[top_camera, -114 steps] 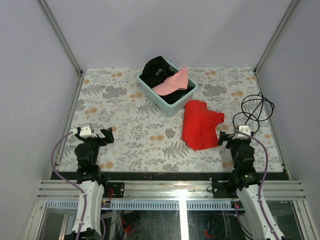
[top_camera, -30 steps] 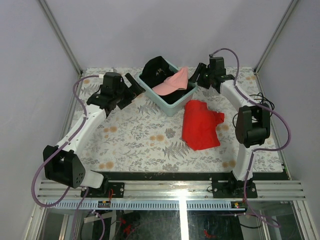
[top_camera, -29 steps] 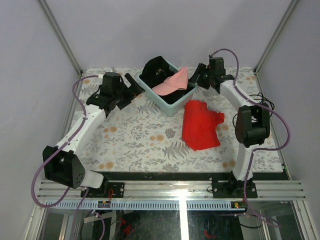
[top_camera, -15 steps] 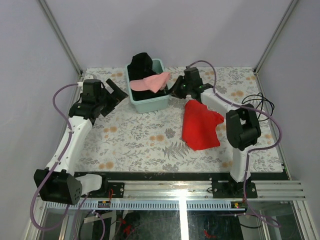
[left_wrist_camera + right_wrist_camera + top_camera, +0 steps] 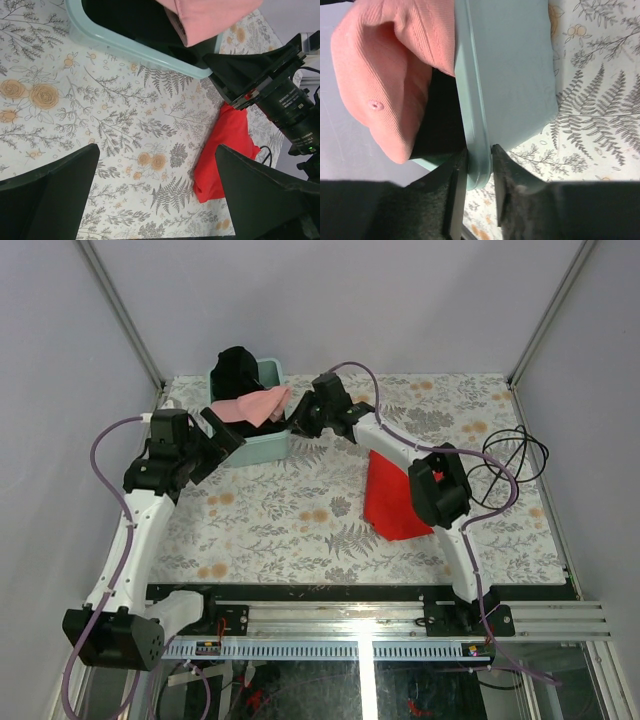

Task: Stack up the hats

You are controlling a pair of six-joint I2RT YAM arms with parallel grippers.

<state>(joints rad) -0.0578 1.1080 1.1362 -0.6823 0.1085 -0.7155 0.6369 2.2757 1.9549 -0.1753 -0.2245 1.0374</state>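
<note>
Right claw (image 5: 478,162), nipped shut on the rim of the mint tub (image 5: 262,448), had dragged it toward the far-left corner of the table (image 5: 300,525), pink cap (image 5: 255,405) and black cap (image 5: 235,368) still inside, stacked; left claw (image 5: 157,192) gaped empty alongside.

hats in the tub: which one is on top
The pink cap, draped across the black cap and hanging over the rim of the tub.

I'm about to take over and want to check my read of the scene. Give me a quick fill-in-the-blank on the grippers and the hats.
1. The right gripper is clamped on the ____ of the mint-green tub.
2. The left gripper hovers over the table with its jaws ____.
3. The pink cap lies ____ the tub, not on the table.
Missing words: rim; open; in.
</note>
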